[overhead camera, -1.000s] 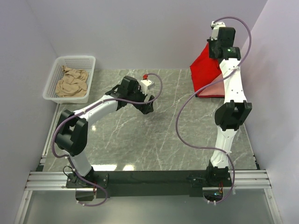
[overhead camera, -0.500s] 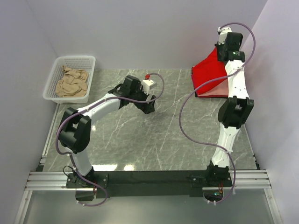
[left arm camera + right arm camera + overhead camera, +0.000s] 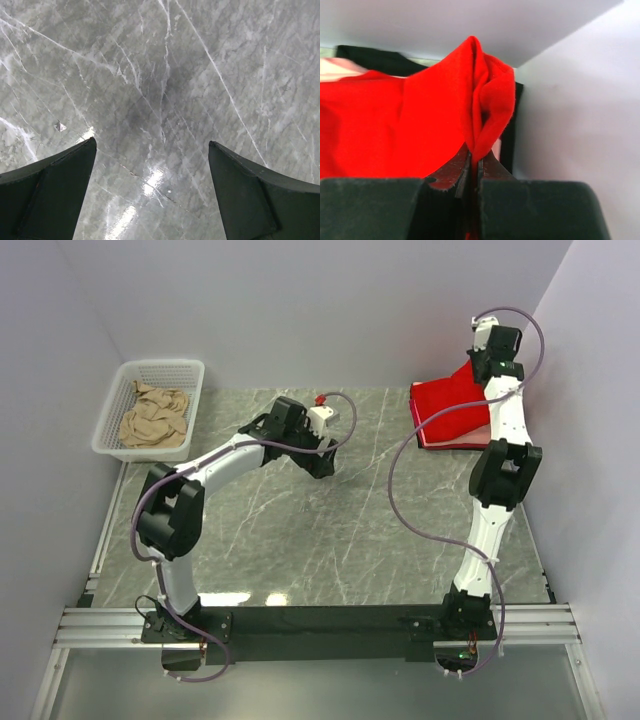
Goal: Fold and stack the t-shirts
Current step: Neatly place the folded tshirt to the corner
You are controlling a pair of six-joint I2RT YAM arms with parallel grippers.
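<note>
Pinching red t-shirt [image 3: 395,120] edge, right gripper [image 3: 474,161]

Right tool [image 3: 475,156] pinched closed — left tool [image 3: 151,145] agape.

Grey marble-patterned tabletop [image 3: 350,530]. A white mesh basket [image 3: 160,365] rests at the far left corner. A stack of t-shirts [image 3: 465,433] lies at the far right corner, red t-shirt [image 3: 440,408] uppermost.
</note>
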